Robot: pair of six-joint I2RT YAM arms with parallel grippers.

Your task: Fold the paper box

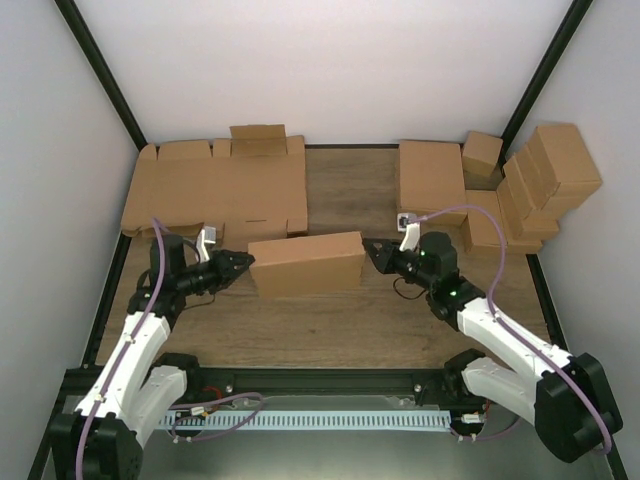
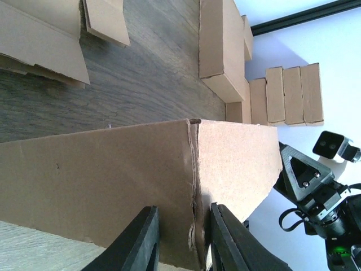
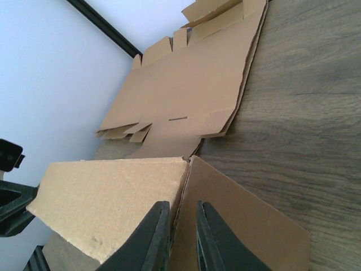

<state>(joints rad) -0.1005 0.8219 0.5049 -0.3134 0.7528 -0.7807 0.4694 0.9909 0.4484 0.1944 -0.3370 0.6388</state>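
Opening at a raw cardboard edge, the left gripper (image 2: 183, 243) has its black, faceted plastic fingers (image 2: 141, 240) apart on either side of the folded corner at one end of the paper box (image 2: 113, 186). The right gripper (image 3: 180, 237) pinches the board at the other end, its two dark fingers (image 3: 217, 240) nearly together with a thin wall of board caught between them.

From where I stand the box sits near the middle of the wooden table (image 1: 340, 330), between the two arms and tipped a little, its right end higher in the overhead view. It is plain brown corrugated board, matte and slightly fuzzy, with a ragged die-cut seam running down the corner by the left jaws. It reads as a long, tall box with one narrow panel facing up; by the right jaws a flap angles away from the top panel.

Behind it, at the back left, a spread of flat blanks (image 1: 215, 190) lies with tabs and slots showing. At the back right stands a cluster of finished boxes (image 1: 545, 175), smaller and blockier, some leaning on one another.
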